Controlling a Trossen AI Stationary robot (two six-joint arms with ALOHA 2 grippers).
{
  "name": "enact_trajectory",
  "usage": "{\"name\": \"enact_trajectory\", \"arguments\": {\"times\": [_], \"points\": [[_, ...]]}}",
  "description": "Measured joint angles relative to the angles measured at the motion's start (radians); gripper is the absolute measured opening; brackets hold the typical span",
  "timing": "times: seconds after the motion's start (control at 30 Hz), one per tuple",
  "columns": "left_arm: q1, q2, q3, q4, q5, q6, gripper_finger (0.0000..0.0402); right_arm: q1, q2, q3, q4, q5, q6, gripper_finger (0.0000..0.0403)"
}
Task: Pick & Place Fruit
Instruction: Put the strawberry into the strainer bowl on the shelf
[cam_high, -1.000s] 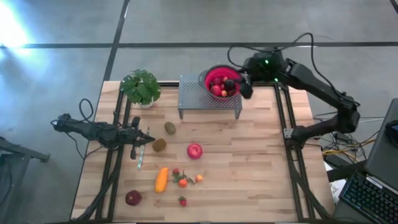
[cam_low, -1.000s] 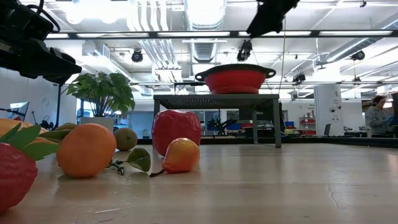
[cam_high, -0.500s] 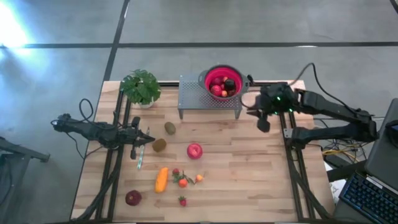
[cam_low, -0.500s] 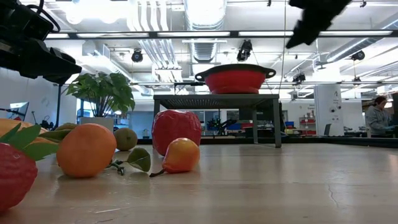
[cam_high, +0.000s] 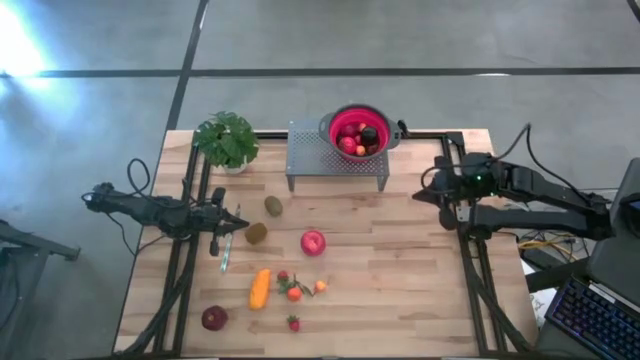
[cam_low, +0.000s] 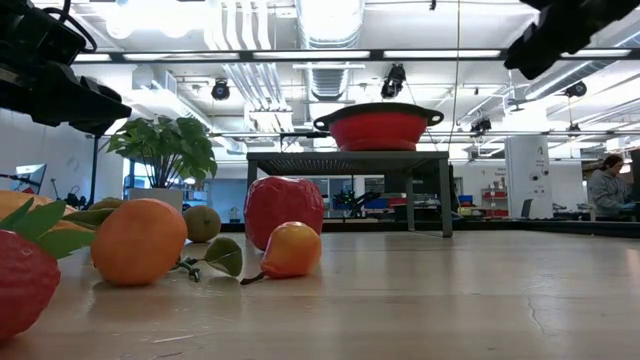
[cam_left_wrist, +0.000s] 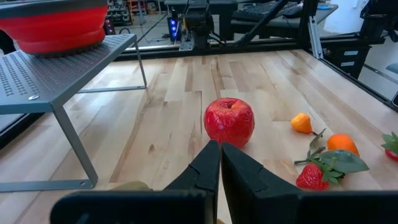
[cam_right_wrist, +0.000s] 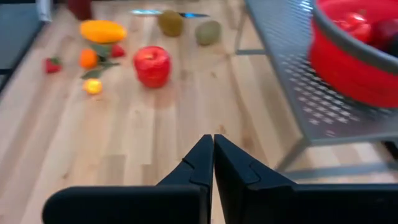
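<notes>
Left claw (cam_high: 222, 228): fingers pressed together, empty, low over table (cam_high: 400, 290) at its left side, by a kiwi (cam_high: 256, 233).
High view only: full layout – plant (cam_high: 226, 139) back left, second kiwi (cam_high: 273, 206), apple (cam_high: 313, 242) mid-table, long orange piece (cam_high: 260, 288), dark-red round fruit (cam_high: 214, 318) near front edge, small strawberries/orange bits (cam_high: 296, 290) clustered by the long piece.
Low view only: person (cam_low: 607, 187) far back in room; bowl seen side-on, contents hidden.
Rack (cam_high: 337, 160): grey perforated stand at back centre, carries red colander bowl (cam_high: 358, 131).
Bowl contents: several red fruits + one dark one, per high view.
Right claw (cam_high: 444, 196): fingers shut, nothing held, at table's right edge, well apart from bowl.
</notes>
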Motion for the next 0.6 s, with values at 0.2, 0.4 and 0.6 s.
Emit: {"name": "enact_trajectory", "arguments": {"times": [0.2, 0.4, 0.6], "points": [[0.0, 0.0, 0.0, 0.006, -0.019, 0.036, 0.0021, 0.0, -0.073, -0.035, 0.01, -0.032, -0.013, 0.0008], [0.0, 0.0, -0.002, 0.056, -0.053, 0.123, 0.0021, -0.001, -0.099, -0.017, 0.007, -0.027, -0.014, 0.0008], [0.0, 0.0, -0.002, 0.166, -0.052, 0.009, 0.0021, -0.001, -0.09, -0.015, 0.003, -0.025, -0.013, 0.0008]]}}
